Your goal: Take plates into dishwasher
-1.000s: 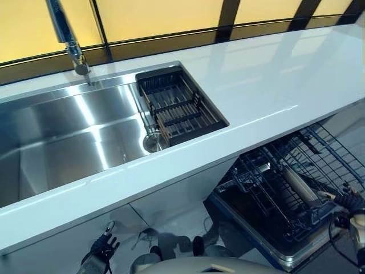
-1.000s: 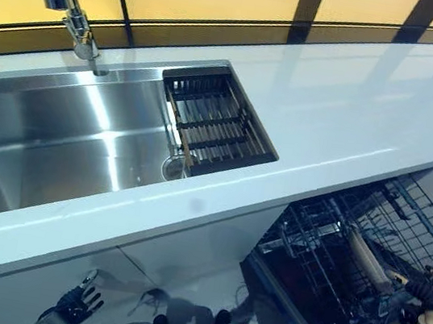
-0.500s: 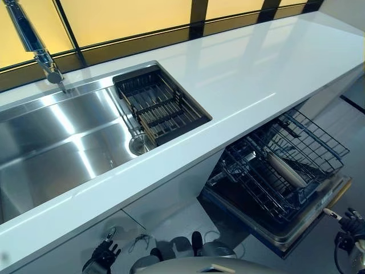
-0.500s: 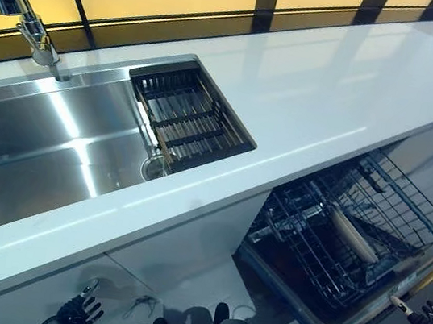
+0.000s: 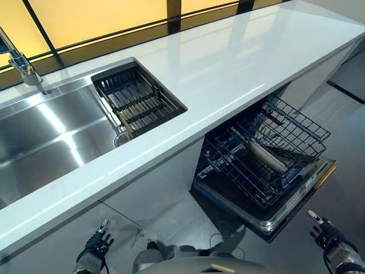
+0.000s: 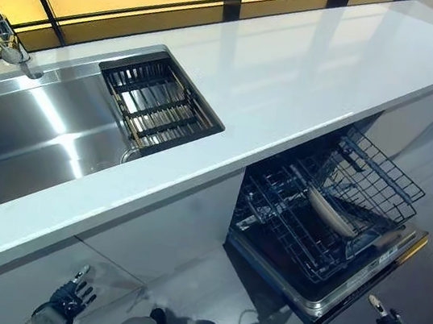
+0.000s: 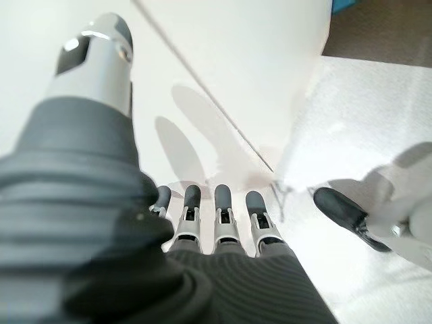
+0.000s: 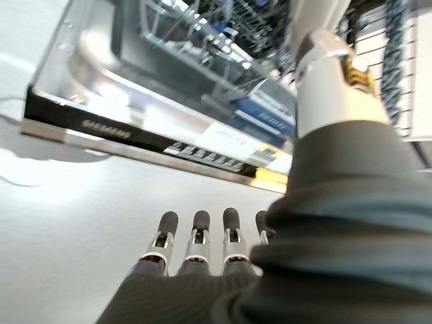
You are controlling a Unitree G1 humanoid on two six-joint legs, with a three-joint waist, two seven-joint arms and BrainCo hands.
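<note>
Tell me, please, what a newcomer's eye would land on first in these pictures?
Probably the open dishwasher under the white counter, its wire rack pulled out with a plate lying in it. Next, the steel sink at the counter's left end, a dark drainer basket at its right side.

The place was a kitchen. A long white countertop (image 5: 239,63) ran beneath a row of amber-lit window panes (image 5: 97,20), with a stainless-steel sink (image 5: 45,134) set into it, a faucet (image 5: 20,63) at its back edge and a dark drain rack (image 5: 137,100) at one end. Under the counter, a dishwasher (image 5: 268,197) stood open, its wire rack (image 5: 268,151) pulled out and holding 1 plate (image 5: 267,157).
</note>
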